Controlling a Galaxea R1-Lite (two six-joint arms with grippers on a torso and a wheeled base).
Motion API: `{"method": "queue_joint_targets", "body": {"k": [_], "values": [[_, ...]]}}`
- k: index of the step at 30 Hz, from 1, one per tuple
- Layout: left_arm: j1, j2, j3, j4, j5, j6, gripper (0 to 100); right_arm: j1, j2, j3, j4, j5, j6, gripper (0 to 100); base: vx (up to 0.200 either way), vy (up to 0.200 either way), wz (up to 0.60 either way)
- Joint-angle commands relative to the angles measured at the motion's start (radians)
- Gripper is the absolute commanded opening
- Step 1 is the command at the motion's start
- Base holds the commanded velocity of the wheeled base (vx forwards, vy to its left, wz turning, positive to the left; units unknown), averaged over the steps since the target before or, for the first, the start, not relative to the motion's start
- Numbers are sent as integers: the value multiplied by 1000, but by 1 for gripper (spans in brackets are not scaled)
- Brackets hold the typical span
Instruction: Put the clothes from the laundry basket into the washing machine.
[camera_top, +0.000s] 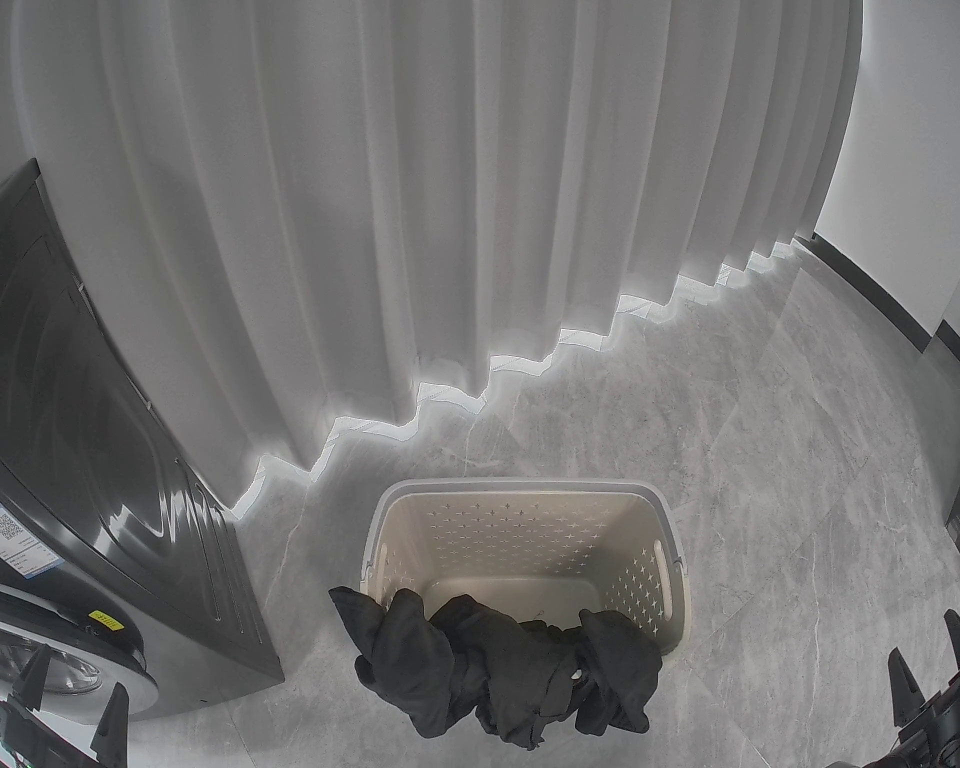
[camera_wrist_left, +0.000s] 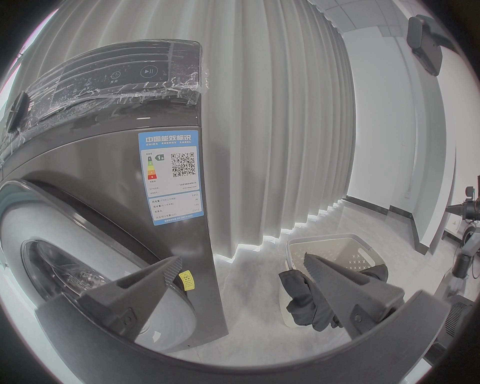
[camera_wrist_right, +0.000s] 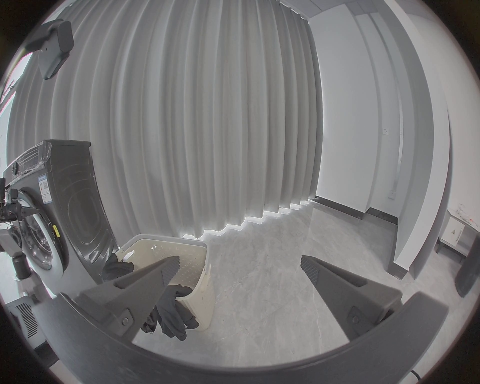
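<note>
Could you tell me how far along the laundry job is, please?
Nothing looks loaded: the black clothes hang over the near rim of the laundry basket. In hand: nothing; left gripper and right gripper are open and empty. Left: move the clothes into the washing machine, whose door looks shut.

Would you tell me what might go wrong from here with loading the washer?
The black clothes hang over the laundry basket's near rim; a sideways pull might tip it or spill them onto the floor.
The washing machine door looks shut, so clothes lifted now would have nowhere to go.
The open left gripper sits close to that door and might knock it.
</note>
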Motion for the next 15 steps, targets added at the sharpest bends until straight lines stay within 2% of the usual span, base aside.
{"method": "queue_joint_targets", "body": {"k": [1,5,11,15], "values": [[1,-15,18,0,1,1,100,1,-10,18,0,1,0,100,0,0,0],[0,-15,18,0,2,2,100,1,-10,18,0,1,0,100,0,0,0],[0,-15,18,0,1,-12,100,1,-10,18,0,1,0,100,0,0,0],[0,-15,18,0,1,-1,100,-1,-10,18,0,1,0,100,-200,0,0]]}}
